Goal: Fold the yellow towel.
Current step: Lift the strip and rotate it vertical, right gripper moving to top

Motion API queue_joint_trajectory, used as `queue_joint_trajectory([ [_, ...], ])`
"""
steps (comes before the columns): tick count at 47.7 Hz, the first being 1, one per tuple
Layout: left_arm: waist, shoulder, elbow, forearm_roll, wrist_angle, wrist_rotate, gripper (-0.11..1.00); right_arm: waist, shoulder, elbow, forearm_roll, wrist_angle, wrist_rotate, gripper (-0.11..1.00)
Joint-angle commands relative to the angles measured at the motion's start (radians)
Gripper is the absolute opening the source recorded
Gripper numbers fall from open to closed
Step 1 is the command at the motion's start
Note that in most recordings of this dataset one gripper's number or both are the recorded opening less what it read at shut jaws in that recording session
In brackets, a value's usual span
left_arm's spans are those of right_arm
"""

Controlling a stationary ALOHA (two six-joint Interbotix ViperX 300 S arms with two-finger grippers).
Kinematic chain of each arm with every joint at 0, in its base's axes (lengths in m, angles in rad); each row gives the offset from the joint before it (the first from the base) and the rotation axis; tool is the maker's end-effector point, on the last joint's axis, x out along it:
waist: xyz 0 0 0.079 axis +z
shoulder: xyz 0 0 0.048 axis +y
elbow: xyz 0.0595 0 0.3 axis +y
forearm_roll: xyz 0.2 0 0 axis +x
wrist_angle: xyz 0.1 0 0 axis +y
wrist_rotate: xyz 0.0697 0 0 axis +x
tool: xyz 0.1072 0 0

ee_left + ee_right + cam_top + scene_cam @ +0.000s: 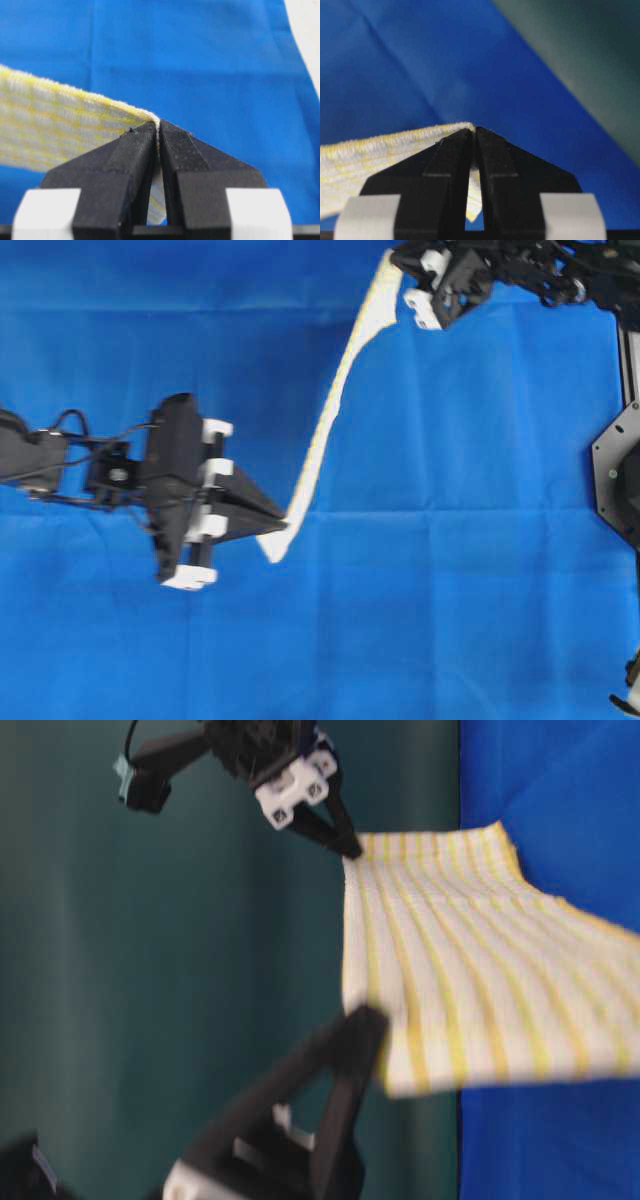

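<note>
Now mid-fold: left end effector (283,523) and right end effector (398,262) each pinching corner of yellow towel (470,970), lifted off blue cloth (470,570). My next: carry held edge across, lay it square on far edge.

Left gripper (158,131) fingers (134,150) pinch yellow towel (60,125) corner.
</note>
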Motion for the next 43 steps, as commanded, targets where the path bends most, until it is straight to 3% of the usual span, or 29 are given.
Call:
queue_joint_trajectory([
  [1,-0.015,0.037,-0.069,0.002,-0.006,0.003,0.02,-0.017,0.014,-0.061,-0.015,-0.002,-0.003,0.03],
  [18,-0.028,0.158,-0.235,0.003,0.046,0.02,0.02,-0.023,0.08,-0.156,-0.046,0.034,-0.005,0.03],
  [43,-0.028,0.305,-0.383,0.003,0.034,0.037,0.02,-0.029,-0.002,-0.063,-0.054,0.043,-0.005,0.03],
])
